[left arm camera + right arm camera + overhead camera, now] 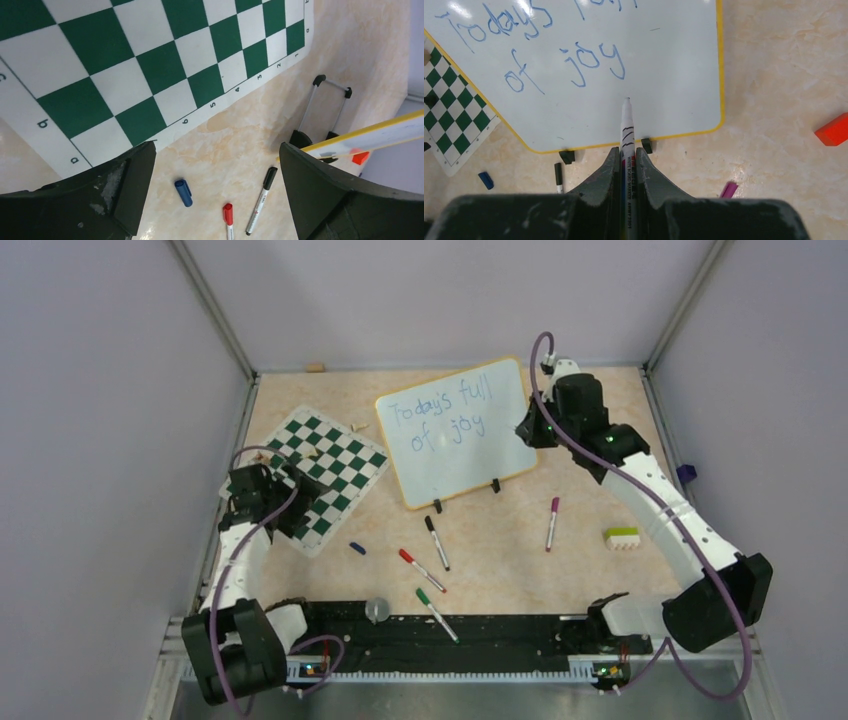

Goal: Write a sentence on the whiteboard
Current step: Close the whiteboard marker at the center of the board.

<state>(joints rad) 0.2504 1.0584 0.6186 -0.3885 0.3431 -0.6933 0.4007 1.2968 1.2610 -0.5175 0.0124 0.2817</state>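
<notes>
The whiteboard (pixel 485 455) stands propped at upper centre of the tabletop, the sentence (pixel 445 412) in blue across it. The right hand (pixel 627 152) pinches a marker (pixel 626 120) lengthwise, tip aimed under "joy" — the writing done. The left hand (pixel 216 150), spread, hangs over the chess mat (pixel 150 60) at left — seemingly on its way to the blue pen cap.

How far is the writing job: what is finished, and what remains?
Done: the blue handwritten sentence, two lines, stands on the glossy white yellow-rimmed whiteboard. In hand: the right gripper is shut on a white marker pen, tip below "joy". Remaining: probably picking up the blue cap and putting it back on the pen; the left gripper is open.
</notes>
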